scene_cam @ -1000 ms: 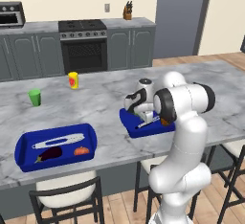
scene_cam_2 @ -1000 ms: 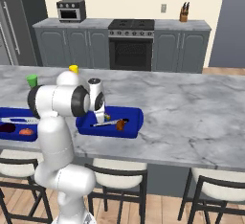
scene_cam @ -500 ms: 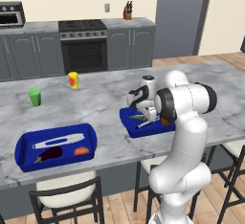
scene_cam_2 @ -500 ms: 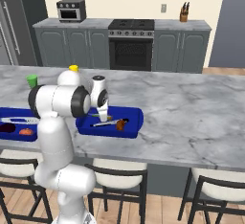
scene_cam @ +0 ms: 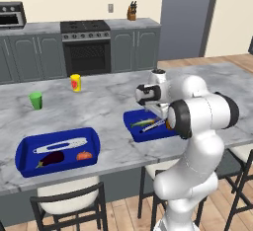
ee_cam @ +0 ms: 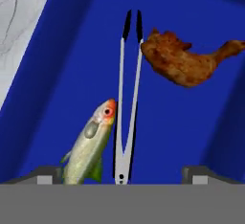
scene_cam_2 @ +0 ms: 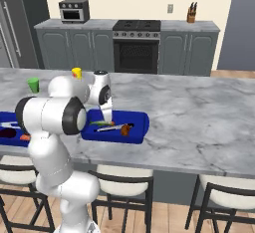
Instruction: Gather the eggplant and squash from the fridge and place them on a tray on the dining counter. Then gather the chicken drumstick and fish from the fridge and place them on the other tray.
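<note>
The gripper [ee_cam: 122,173] hangs over the near blue tray [ee_cam: 57,74] with its jaws spread wide, the two finger tips [ee_cam: 46,175] standing far apart at the lower corners of the hand view and holding nothing. Between the tips, just below them, lies the fish [ee_cam: 89,144], silvery green with an orange head, closer to the left-hand tip and angled up toward the middle of the tray floor. Touching its head side runs a pair of white tongs [ee_cam: 127,98], lying roughly midway between the jaws and reaching well ahead of them, its dark ends pointing away. Beside the tongs' far half and off toward the right-hand tip's side rests the chicken drumstick [ee_cam: 184,62], brown, its bone end pointing further right; it lies just beside the tong ends. In the left base view the gripper [scene_cam: 157,110] stands above this tray [scene_cam: 132,126] on the marble dining counter [scene_cam: 108,101], with the fish [scene_cam: 142,123] beneath it. Well away from the jaws along the counter sits the other tray [scene_cam: 24,156], holding the dark eggplant [scene_cam: 51,160], an orange squash [scene_cam: 84,155] and more tongs. Farther still stand a green cup [scene_cam: 35,100] and a yellow cup [scene_cam: 75,82].
</note>
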You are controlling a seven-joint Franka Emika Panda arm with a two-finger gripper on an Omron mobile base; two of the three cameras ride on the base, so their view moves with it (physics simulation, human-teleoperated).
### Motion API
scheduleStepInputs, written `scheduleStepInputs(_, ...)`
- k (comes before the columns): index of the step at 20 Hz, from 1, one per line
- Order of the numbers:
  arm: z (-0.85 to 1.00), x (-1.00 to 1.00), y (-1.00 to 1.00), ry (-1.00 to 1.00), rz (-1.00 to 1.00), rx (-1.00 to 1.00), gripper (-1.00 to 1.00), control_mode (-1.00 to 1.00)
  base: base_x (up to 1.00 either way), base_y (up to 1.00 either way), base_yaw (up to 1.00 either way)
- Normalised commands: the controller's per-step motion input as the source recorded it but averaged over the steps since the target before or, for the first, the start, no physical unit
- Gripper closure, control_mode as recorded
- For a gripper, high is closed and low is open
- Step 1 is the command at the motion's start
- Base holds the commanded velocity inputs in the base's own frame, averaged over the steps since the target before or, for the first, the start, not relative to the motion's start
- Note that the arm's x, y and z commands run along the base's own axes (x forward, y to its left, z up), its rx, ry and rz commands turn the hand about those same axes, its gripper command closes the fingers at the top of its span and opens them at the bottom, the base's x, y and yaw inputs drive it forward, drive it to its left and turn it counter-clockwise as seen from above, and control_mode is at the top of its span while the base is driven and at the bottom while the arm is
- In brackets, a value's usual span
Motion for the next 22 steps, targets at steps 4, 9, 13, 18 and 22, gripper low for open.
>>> scheduleStepInputs(4,0.66,-0.97,0.00,0.00,0.47,-0.09,-1.00,-1.00,0.00,0.00,0.00)
scheduleStepInputs(9,0.64,-1.00,0.00,-0.13,0.44,-0.05,-1.00,-1.00,0.00,0.00,0.00)
scheduleStepInputs(13,0.68,-1.00,0.00,-0.15,0.34,-0.02,-1.00,-1.00,0.00,0.00,0.00)
scheduleStepInputs(18,0.64,-1.00,0.00,-0.14,0.29,-0.10,-1.00,-1.00,0.00,0.00,0.00)
scheduleStepInputs(22,0.51,-1.00,0.00,-0.11,0.22,-0.13,-1.00,-1.00,0.00,0.00,0.00)
